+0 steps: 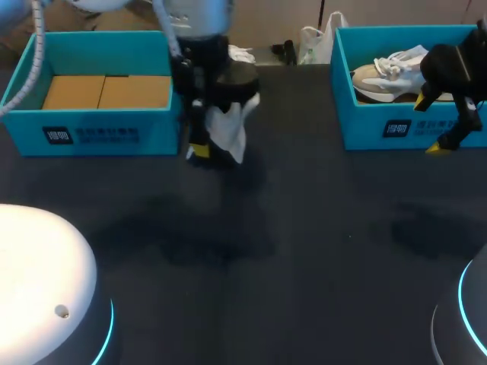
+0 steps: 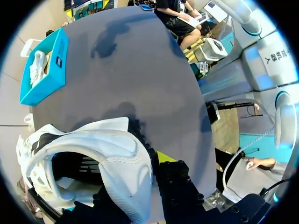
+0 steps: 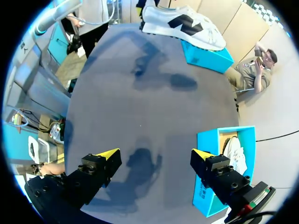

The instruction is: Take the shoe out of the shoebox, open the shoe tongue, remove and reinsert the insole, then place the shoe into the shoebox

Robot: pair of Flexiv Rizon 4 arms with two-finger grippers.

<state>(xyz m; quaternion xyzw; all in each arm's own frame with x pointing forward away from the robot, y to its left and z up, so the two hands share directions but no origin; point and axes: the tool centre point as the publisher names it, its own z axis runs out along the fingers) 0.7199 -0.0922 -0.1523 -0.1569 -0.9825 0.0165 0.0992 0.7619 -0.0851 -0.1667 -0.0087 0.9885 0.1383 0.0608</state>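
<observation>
One white mesh shoe (image 2: 117, 154) sits clamped in left pincer (image 1: 205, 148); right pincer (image 3: 155, 154) gapes empty.

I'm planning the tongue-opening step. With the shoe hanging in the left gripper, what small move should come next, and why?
Probably lower the shoe onto the table below it. The left gripper holds it in the air, and the right gripper is open but far off, by the other shoebox, so nothing steadies the shoe for opening the tongue.

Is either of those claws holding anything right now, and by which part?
The left gripper holds the white shoe by the padded rim of its opening. The right gripper is open and empty.
</observation>
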